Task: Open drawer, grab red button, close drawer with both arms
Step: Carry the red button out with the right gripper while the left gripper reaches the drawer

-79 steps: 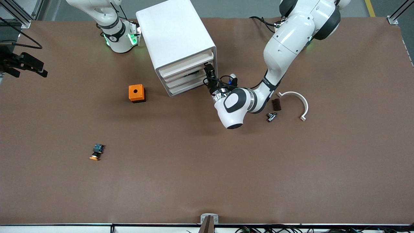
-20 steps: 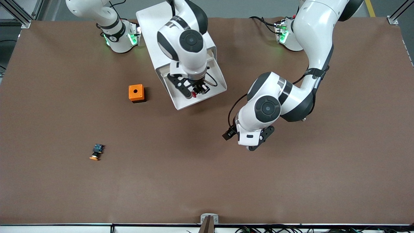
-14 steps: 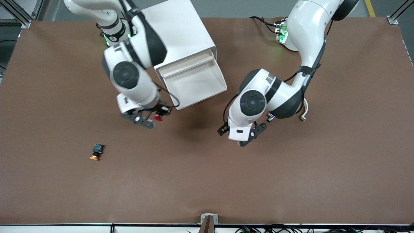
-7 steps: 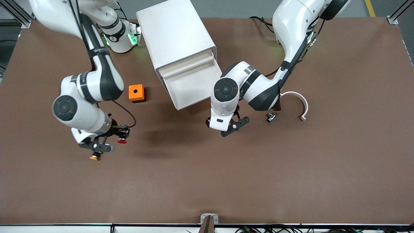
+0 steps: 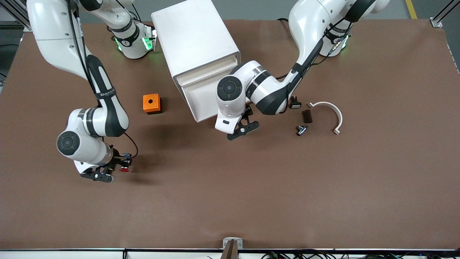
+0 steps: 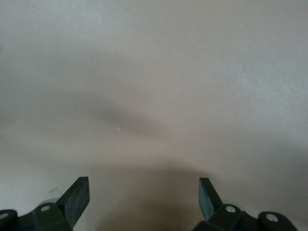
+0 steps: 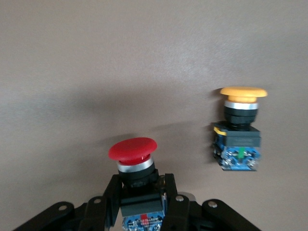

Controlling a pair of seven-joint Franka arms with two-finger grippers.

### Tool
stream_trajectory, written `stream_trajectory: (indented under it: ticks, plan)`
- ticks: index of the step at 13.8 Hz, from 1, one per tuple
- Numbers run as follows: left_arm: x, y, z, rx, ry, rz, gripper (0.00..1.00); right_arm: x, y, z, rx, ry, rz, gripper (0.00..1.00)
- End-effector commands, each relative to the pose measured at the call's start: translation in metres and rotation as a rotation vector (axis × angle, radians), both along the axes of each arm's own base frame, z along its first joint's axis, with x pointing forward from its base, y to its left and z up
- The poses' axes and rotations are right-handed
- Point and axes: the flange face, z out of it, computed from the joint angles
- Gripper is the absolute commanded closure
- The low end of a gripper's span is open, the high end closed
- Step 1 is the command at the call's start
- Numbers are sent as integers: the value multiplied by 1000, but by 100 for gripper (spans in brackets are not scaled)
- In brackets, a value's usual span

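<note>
My right gripper point(image 5: 120, 166) is shut on the button point(image 5: 124, 168) by its black body, low over the table toward the right arm's end. In the right wrist view the red cap point(image 7: 133, 150) sticks out past the fingers point(image 7: 103, 192). The white cabinet point(image 5: 194, 39) has its lower drawer point(image 5: 201, 100) pulled out. My left gripper point(image 5: 239, 127) is open and empty, just in front of the drawer's front edge. The left wrist view shows its two fingertips point(image 6: 77, 197) wide apart over a bare surface.
An orange-capped button part point(image 7: 239, 130) lies on the table right beside the red button; the right arm hides it in the front view. An orange box point(image 5: 151, 103) sits beside the cabinet. A white curved part point(image 5: 332, 111), a dark block point(image 5: 307, 116) and small parts point(image 5: 301, 129) lie toward the left arm's end.
My right gripper carried the red button from the open drawer across to the orange-capped part and lowered it. My left gripper moved away from the drawer's front.
</note>
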Motion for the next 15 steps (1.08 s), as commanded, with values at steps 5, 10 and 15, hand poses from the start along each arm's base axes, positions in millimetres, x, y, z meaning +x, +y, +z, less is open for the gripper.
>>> stream_trajectory:
  ticks: [5, 10, 15]
  plan:
    - [-45, -43, -8, -12, -13, -99, 0, 17, 5, 2, 11, -20, -47, 99]
    - [-82, -71, -8, -89, 79, -91, 0, 18, 6, -7, 8, -12, -67, 97]
    - [-110, -81, -19, -113, 170, -81, 0, 28, 3, 6, 7, -32, -61, 0]
